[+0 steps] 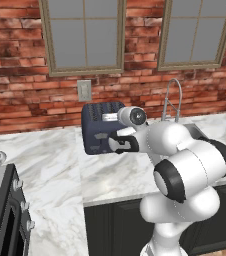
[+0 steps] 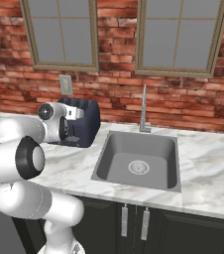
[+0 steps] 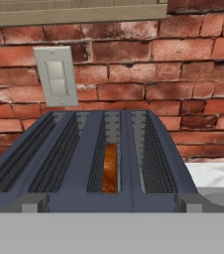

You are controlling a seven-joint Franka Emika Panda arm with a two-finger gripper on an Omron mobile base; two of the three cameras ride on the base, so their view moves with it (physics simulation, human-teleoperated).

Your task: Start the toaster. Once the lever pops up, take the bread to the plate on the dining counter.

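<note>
Seen closest from the hand camera, the toaster is being viewed from above, its four slots running away toward a brick wall with a pale wall switch. The bread is sitting upright inside the third slot from the left. From the base views, the toaster is standing on the marble table, left of the steel sink. The end effector is being held released, just in front of the toaster, grasping nothing.

Kitchen, marble worktop, steel sink, toaster, brick wall
</note>
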